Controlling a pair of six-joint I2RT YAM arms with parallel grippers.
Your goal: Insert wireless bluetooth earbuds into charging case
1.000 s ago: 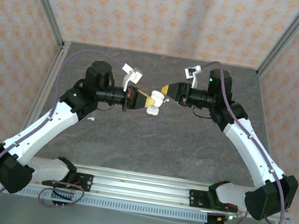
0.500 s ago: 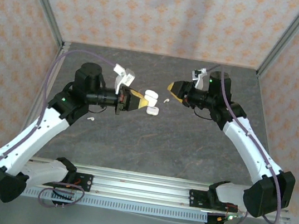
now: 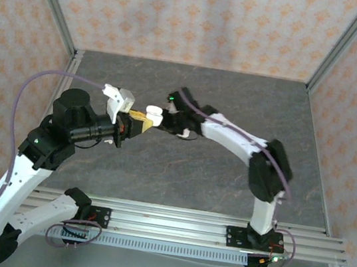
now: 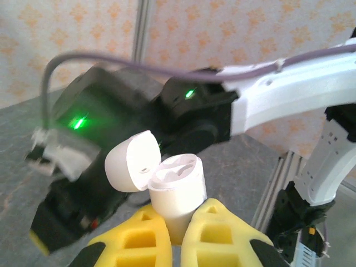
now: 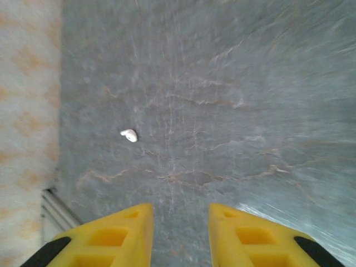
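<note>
Your top view looks down on surface [image 3: 179,174] from behind; left wrist faces right arm [image 4: 295,78]; right wrist faces surface, nearer.

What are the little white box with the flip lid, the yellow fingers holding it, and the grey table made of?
White box: seemingly hard plastic, smooth, with a soft sheen showing on its rounded lid.
Yellow fingers: likely matte plastic, maybe printed; dull, with moulded square pockets.
Table: stone-look surface with pale veins; real stone or a printed sheet, I can't tell.
</note>
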